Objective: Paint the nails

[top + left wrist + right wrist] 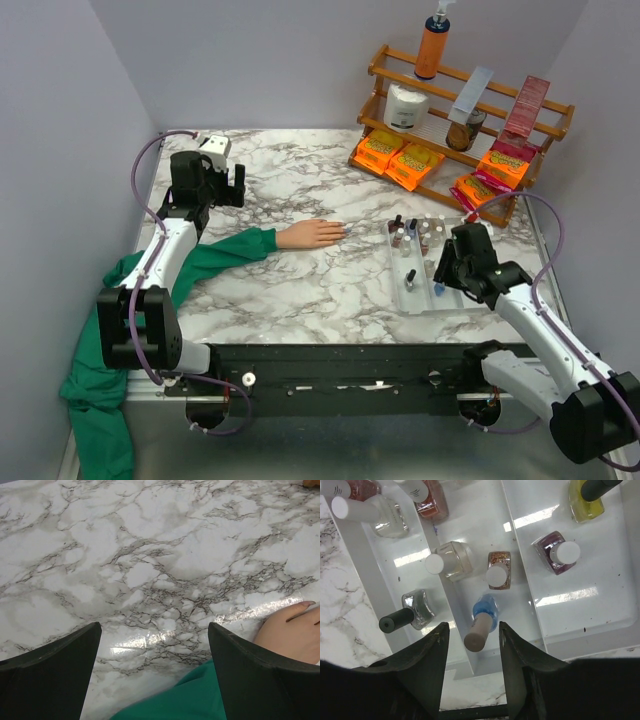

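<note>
Straddling the blue bottle's (pixel 485 609) tan cap with right gripper (pixel 472 630) jaws apart, nothing clamped yet. Could topple it against the glitter bottle (pixel 498 570) if pinched off-centre. Hanging spread wide over green sleeve (pixel 175 702) with left gripper (pixel 155 630). Leaves nails (pixel 345 230) on the fake hand (pixel 312 233) mid-table, well apart from tray (pixel 600 605).

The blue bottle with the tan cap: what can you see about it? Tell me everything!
The blue bottle is small and see-through, full of bright blue polish, with a long tan cap. It seems to stand upright in the white tray, at its near end, beside a coppery glitter bottle. The right gripper has its jaws on either side of the cap, small gaps showing, not touching yet.
</note>
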Controlling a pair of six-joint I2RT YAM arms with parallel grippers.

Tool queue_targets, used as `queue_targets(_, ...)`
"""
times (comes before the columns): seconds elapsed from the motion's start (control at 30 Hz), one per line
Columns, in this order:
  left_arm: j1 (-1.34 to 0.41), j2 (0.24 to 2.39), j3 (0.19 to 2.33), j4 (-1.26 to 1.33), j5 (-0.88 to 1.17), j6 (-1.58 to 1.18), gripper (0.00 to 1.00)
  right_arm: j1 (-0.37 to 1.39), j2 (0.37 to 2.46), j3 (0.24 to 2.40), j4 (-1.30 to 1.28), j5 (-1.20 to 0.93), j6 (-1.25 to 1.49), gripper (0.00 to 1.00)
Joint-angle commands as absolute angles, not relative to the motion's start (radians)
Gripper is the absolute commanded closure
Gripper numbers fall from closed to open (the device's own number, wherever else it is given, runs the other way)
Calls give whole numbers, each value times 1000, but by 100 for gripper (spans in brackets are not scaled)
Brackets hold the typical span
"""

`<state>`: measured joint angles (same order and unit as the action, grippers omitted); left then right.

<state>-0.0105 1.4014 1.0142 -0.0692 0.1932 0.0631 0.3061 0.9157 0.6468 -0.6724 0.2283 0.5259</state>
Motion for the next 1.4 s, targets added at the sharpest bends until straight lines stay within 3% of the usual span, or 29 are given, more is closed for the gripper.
queue_targets(0.0,-9,1413,1054,-115,181,83,2,313,943,637,-620,249,508,49)
queue_targets(0.2,-9,1411,1063,-130,181,84,2,313,956,632,-609,259,506,55)
queue_targets(0.63,-8,1399,1085,-155,235,84,3,313,943,604,-620,259,529,56)
queue_targets(0.87,-9,1399,1085,-164,252,84,3,313,936,603,-601,264,520,72)
queue_targets(0.93,-9,1399,1085,-169,281,92,4,313,933,606,-601,262,515,81)
queue_targets(1.17,-9,1399,1088,-227,437,133,11,313,905,627,-614,212,488,92)
queue_targets(1.2,-9,1401,1089,-236,463,141,12,313,897,635,-620,204,480,98)
queue_targets(1.37,-55,1399,1097,-276,505,175,15,313,890,657,-637,175,468,99)
